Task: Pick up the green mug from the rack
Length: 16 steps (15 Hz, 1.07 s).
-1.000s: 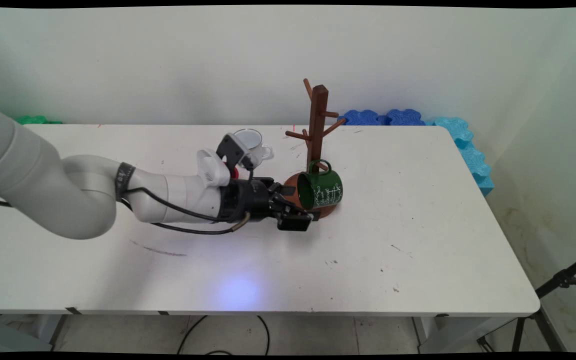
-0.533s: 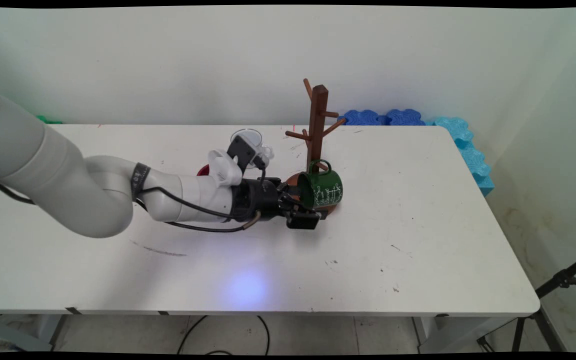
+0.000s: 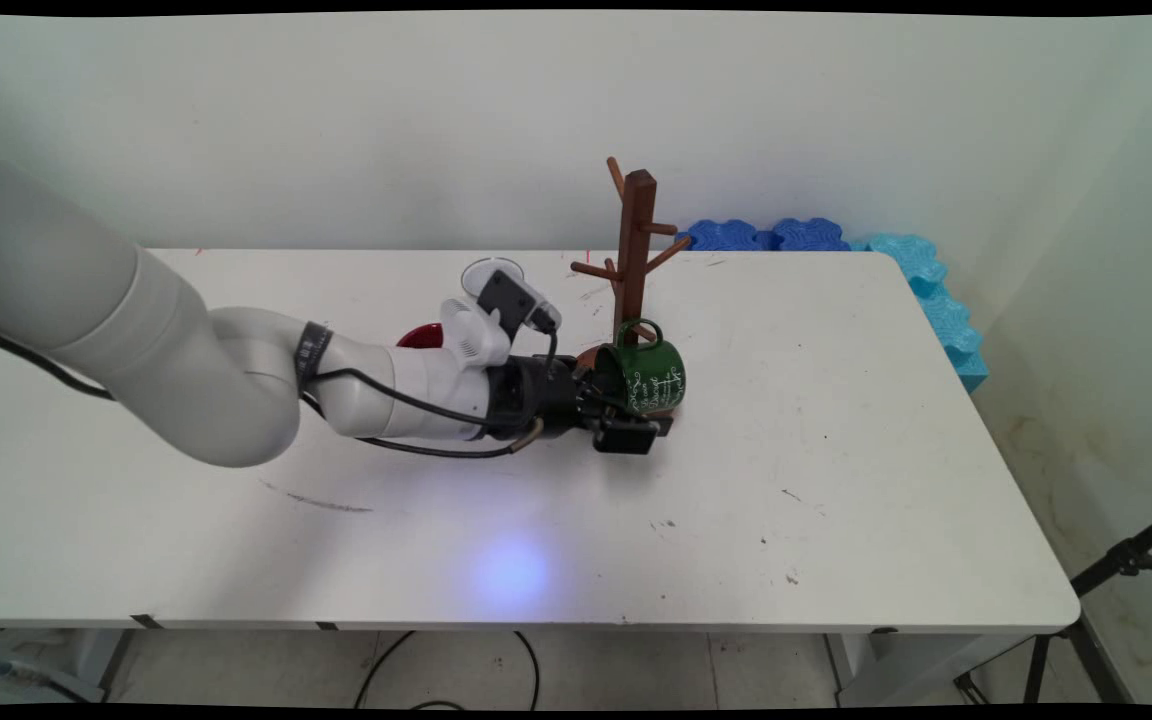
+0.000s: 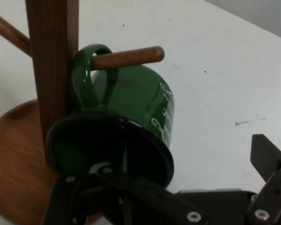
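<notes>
I see my pincer (image 3: 633,428) spread open at the green mug (image 3: 641,378), one finger (image 4: 107,187) inside its mouth, gripping nothing. The hand view shows the mug's handle hooked over the wooden mug tree's (image 3: 633,243) lowest peg (image 4: 126,58); the main view adds a red thing (image 3: 423,336) left of the tree.

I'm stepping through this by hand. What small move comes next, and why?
Probably close the gripper on the mug rim: one finger seems inside the mouth, the other outside. The mug's handle hangs on a peg of the rack.
</notes>
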Available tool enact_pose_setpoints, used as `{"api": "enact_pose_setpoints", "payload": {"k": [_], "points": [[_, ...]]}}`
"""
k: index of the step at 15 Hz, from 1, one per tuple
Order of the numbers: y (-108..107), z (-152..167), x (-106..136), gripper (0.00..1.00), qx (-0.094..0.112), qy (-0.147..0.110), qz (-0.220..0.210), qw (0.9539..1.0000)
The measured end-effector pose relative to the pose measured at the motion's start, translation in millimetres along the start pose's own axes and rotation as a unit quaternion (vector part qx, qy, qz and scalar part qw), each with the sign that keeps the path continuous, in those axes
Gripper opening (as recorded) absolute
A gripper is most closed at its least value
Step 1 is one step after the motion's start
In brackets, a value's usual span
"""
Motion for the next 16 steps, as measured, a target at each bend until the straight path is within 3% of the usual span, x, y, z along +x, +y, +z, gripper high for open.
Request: {"api": "enact_pose_setpoints", "payload": {"k": [9,10,16], "points": [[1,16,8,1.00,-0.003,-0.005,-0.007,1.0000],[0,17,9,0.00,-0.003,-0.005,-0.008,1.0000],[2,19,13,0.00,-0.009,-0.005,-0.005,0.9999]]}}
